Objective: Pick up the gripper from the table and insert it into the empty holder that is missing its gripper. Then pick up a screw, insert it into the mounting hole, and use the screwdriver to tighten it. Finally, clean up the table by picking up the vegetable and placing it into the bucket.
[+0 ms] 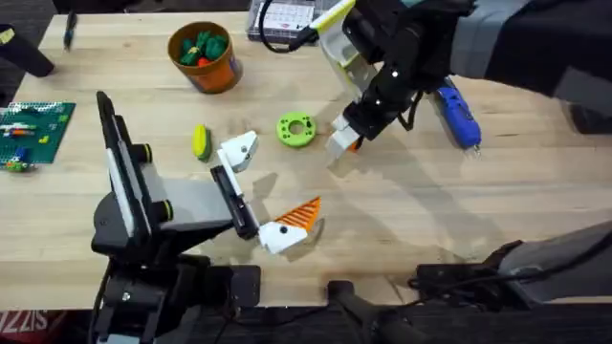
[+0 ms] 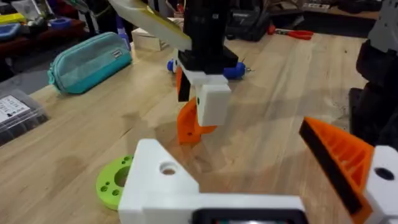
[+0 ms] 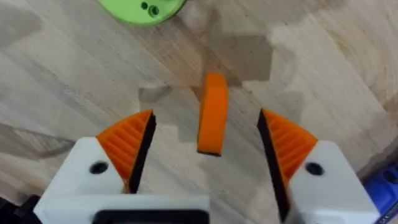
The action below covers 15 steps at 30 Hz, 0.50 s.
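Right gripper (image 3: pixel 205 155): fingers spread — nothing clamped.
Gripper (image 3: pixel 212 115): orange wedge on the table, between the right gripper's pads.
Left gripper (image 1: pixel 263 191): open — the holder (image 1: pixel 239 150) bare, twin tipped orange.

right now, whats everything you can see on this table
bucket: 1, orange, far left, green and red toy pieces inside
toy vegetable: 1, yellow-green, beside the bare holder
ring disc: 1, green, mid-table
loose fingertip wedge: 1, orange, on the wood between the right pincer's fingers, untouched
electric screwdriver: 1, blue, right side
brick baseplate: 1, green, left edge
pouch: 1, teal, table edge
holder: 1, white, left pincer's padless finger
left pincer: 1, white, open, mid-table
right pincer: 1, white with orange pads, open, over the wedge
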Each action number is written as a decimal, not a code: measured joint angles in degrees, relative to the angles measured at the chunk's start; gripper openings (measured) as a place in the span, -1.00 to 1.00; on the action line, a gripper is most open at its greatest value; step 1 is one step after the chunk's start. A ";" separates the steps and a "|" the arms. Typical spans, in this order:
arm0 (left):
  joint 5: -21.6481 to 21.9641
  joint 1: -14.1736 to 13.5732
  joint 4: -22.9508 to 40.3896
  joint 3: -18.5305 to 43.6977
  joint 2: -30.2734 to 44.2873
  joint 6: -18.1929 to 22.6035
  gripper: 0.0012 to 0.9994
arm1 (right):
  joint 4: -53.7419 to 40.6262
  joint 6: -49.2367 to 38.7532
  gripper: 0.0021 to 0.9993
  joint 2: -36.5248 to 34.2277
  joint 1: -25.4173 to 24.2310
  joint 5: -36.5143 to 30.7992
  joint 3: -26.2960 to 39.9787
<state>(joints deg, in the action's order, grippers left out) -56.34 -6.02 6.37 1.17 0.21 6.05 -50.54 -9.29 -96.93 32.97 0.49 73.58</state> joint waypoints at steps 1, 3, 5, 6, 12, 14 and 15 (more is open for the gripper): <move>0.00 0.00 0.00 0.00 0.00 0.02 0.99 | 0.00 -0.01 0.90 -0.17 0.00 0.00 0.02; -0.01 0.00 0.00 0.00 0.00 0.02 0.99 | 0.08 -0.05 0.84 -0.96 0.00 0.01 0.09; 0.00 0.00 0.00 0.00 0.00 0.01 0.99 | 0.11 -0.14 0.65 -1.82 0.00 0.02 0.09; 0.00 0.00 0.00 0.00 0.00 0.00 0.99 | 0.11 -0.22 0.45 -2.12 0.00 0.01 0.09; 0.00 0.00 0.00 0.00 0.00 0.02 0.99 | 0.15 -0.19 -0.11 -2.35 0.00 0.02 0.09; 0.00 0.00 0.00 0.00 0.00 -0.01 0.99 | 0.15 -0.16 -0.38 -2.35 0.00 0.00 0.09; 0.00 0.00 0.00 0.00 0.00 -0.01 0.99 | 0.12 -0.18 -0.49 -2.35 0.00 0.01 0.09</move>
<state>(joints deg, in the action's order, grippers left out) -56.34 -6.02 6.37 1.17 0.21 6.04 -50.42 -9.47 -99.29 32.97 0.50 73.67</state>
